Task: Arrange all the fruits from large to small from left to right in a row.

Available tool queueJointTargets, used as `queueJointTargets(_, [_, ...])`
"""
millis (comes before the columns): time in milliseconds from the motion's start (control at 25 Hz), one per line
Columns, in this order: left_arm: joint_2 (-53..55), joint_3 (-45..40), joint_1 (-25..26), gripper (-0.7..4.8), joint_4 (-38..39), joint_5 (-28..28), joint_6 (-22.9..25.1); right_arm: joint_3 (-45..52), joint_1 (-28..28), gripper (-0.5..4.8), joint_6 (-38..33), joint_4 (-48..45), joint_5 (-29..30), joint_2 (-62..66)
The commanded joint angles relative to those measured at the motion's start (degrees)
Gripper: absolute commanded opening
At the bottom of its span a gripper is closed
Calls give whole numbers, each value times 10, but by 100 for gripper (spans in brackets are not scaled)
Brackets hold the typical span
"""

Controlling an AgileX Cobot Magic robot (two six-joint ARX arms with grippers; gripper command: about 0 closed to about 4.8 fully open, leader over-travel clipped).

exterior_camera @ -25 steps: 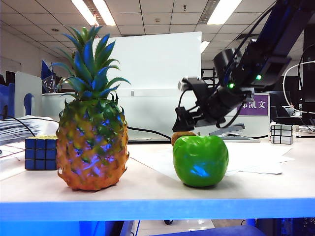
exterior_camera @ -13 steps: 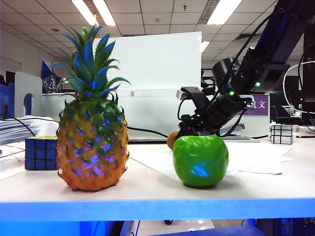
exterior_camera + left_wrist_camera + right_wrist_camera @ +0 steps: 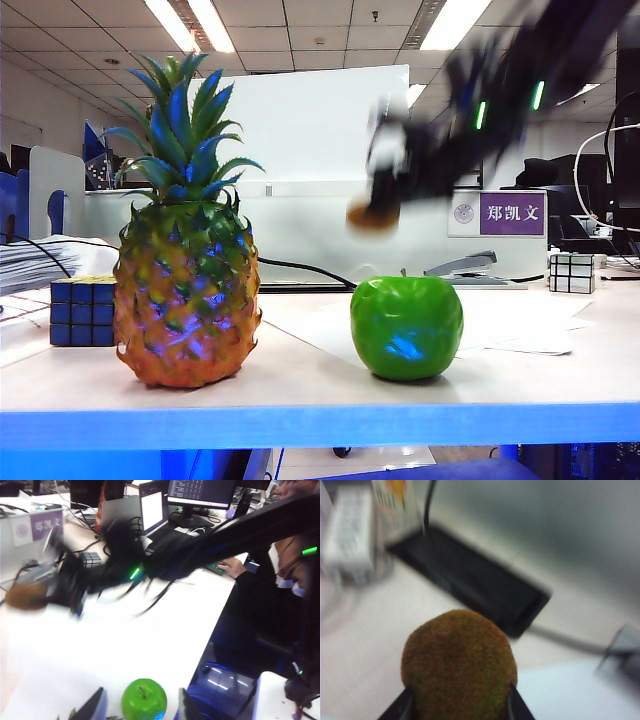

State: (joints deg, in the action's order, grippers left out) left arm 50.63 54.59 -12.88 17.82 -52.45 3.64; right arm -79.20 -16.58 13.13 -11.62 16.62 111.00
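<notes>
Kiwi (image 3: pixel 373 216) now aloft in right gripper (image 3: pixel 459 700), earlier behind apple (image 3: pixel 406 328).

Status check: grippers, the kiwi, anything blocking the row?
Right gripper shut on the kiwi, airborne above and behind the apple. Left gripper part open, empty, away from the apple. Pineapple at left; stapler and cube visible further back, right of the apple.
</notes>
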Motion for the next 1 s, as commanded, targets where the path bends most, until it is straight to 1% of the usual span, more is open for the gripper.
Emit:
queueJointTargets(40, [-1,3,0,192,-27,-1,8,28,11,-4,-12,17,-4,-97])
queueJointTargets(120, [-1,3,0,192,-57,-1,9,71,16,-4,-11,32,-13,-180])
queueJointTargets(240, [-1,3,0,192,-86,0,9,176,17,-4,-11,37,-45,-335])
queueJointTargets(360, [0,3,0,192,-99,7,9,284,17,-4,-20,37,-76,-483])
queueJointTargets(440, [1,3,0,192,-102,19,8,356,16,-4,-57,47,-108,-576])
queueJointTargets(520, [1,3,0,192,-102,38,4,419,16,-4,-59,70,-132,-655])
queueJointTargets(600, [1,3,0,192,-102,38,4,474,16,-4,-59,84,-156,-715])
queueJointTargets(720, [1,3,0,192,-102,38,4,527,16,-4,-59,99,-182,-771])
queueJointTargets(839, [1,3,0,192,-102,38,1,575,16,-4,-66,95,-183,-797])
queueJointTargets(919, [1,3,0,192,-102,38,-6,596,16,-4,-110,67,-189,-799])
queueJointTargets(999, [1,3,0,192,-102,37,-9,610,15,-4,-151,61,-196,-796])
